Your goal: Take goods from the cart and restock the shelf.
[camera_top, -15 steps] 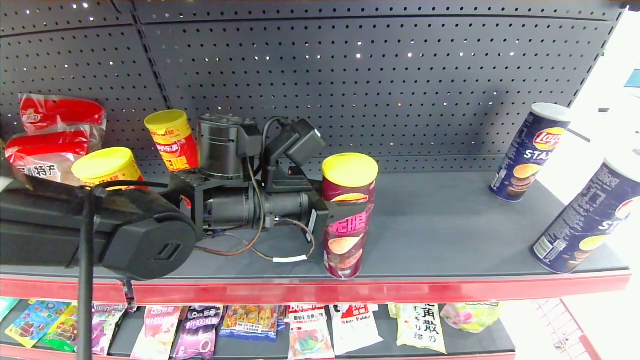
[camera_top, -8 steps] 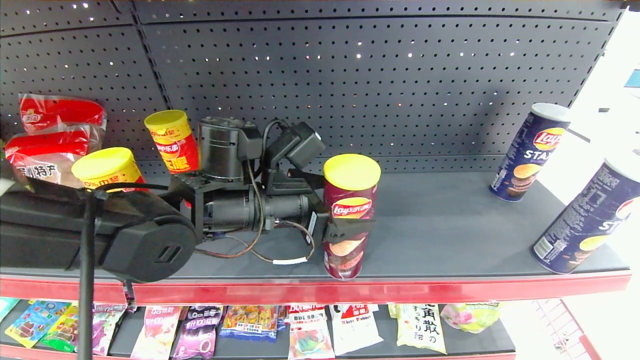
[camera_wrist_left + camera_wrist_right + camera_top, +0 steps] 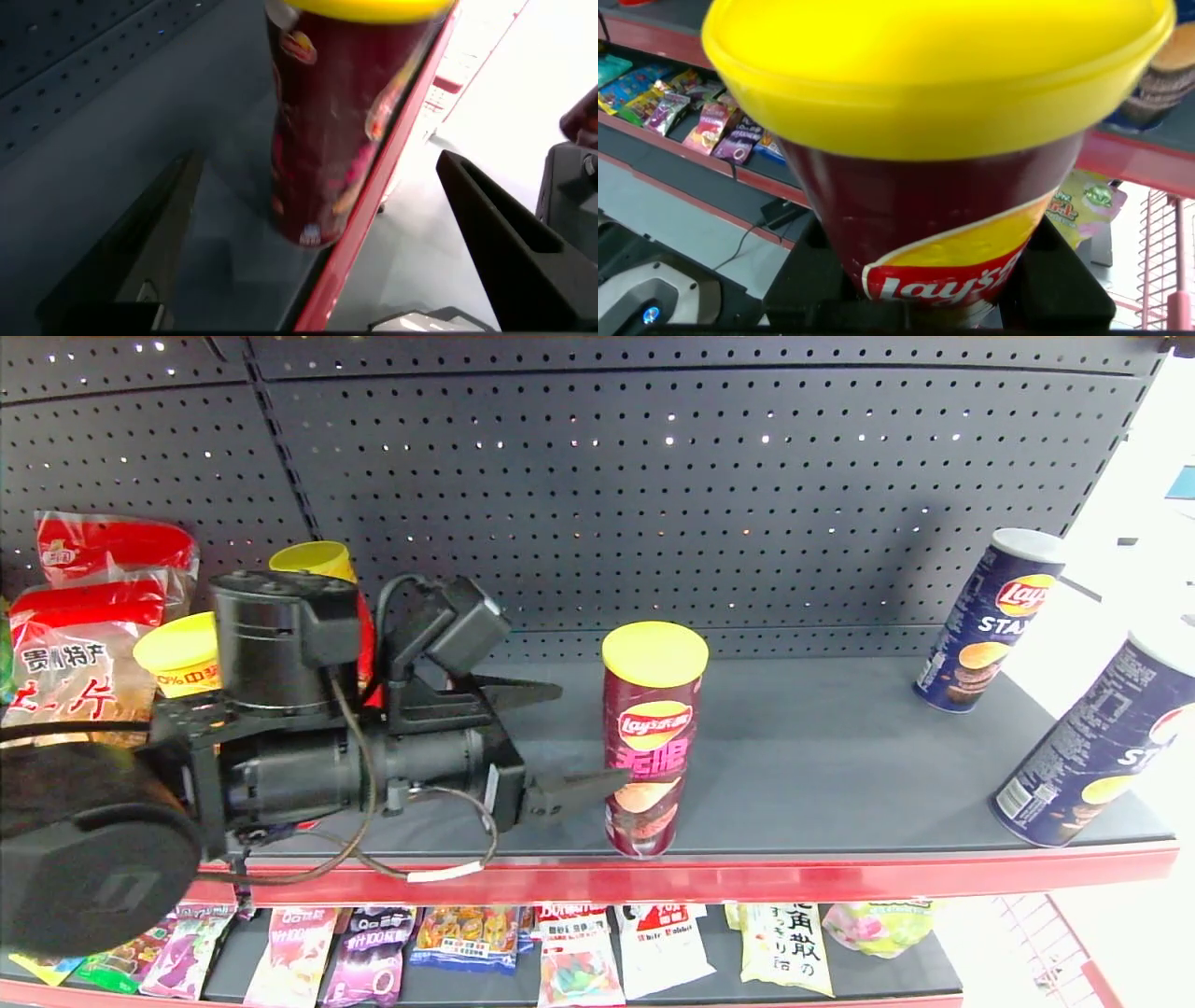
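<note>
A maroon chip can (image 3: 653, 737) with a yellow lid stands upright near the front edge of the dark shelf (image 3: 822, 756). My left gripper (image 3: 583, 735) is just to its left, open, with its fingers apart from the can. The left wrist view has the same can (image 3: 336, 121) beyond the two spread fingers (image 3: 140, 252) of the left gripper (image 3: 318, 159). Close in the right wrist view is a second red chip can (image 3: 943, 187) with a yellow lid, and my right gripper (image 3: 938, 285) is shut on its lower body.
Two yellow-lidded red cans (image 3: 182, 653) and red snack bags (image 3: 84, 607) crowd the shelf's left end behind the left arm. Two blue cans (image 3: 990, 616) stand at the right end. The shelf has a red front lip (image 3: 747, 877). Snack packets (image 3: 560, 952) fill the lower shelf.
The left gripper let go of the maroon can, opened, and drew back to the left. The can stays standing near the front edge.
</note>
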